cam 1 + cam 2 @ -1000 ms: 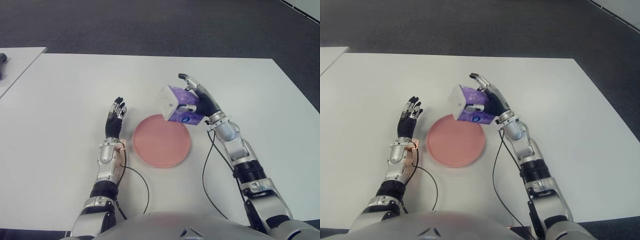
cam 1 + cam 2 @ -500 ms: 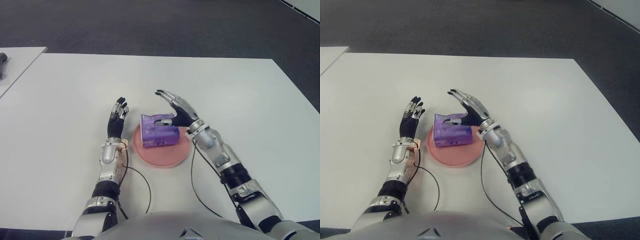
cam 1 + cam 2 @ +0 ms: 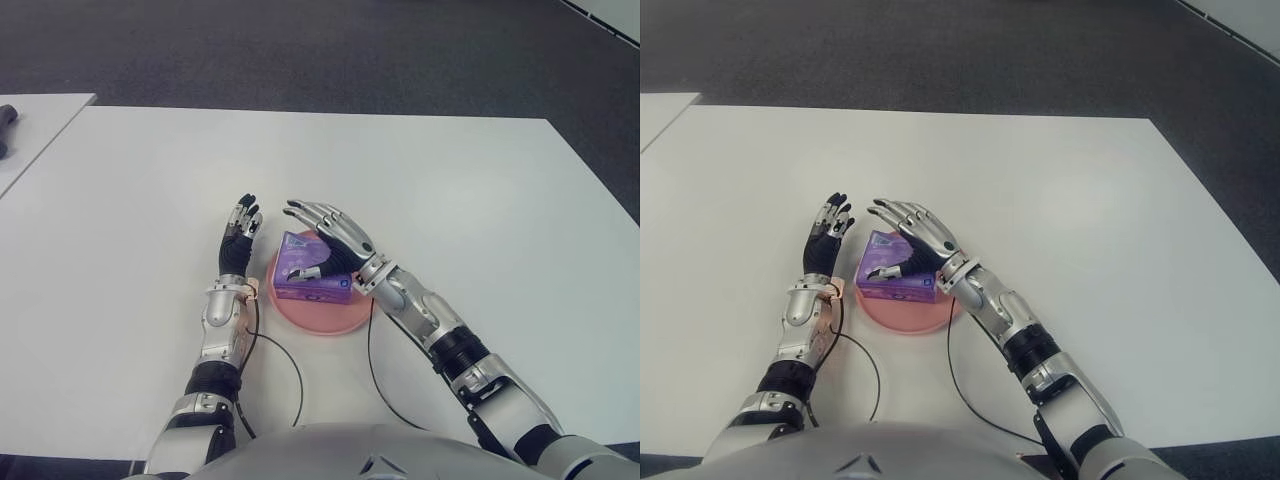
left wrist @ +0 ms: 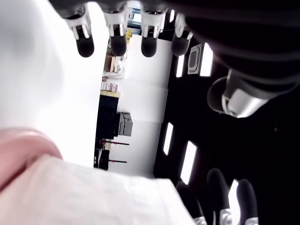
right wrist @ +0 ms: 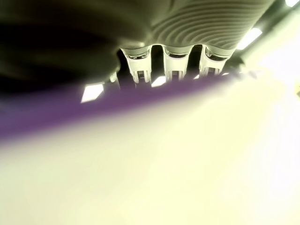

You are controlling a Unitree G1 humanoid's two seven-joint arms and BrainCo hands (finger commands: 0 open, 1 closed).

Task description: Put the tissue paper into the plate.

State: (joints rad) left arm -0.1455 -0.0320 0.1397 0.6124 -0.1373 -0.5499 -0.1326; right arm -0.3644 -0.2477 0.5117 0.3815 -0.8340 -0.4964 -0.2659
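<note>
The pink plate [image 3: 318, 318] lies nearest the robot, the purple tissue paper [image 3: 312, 279] pack flat in it with its long side running left-right, the right hand [image 3: 330, 238] directly over it, fingers spread and gripping nothing, left hand [image 3: 238, 243] open just beside.

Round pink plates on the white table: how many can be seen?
1. The round pink plate lies near the table's middle, between the two hands, with the purple tissue pack on it, under the open right hand. None looks hidden.
</note>
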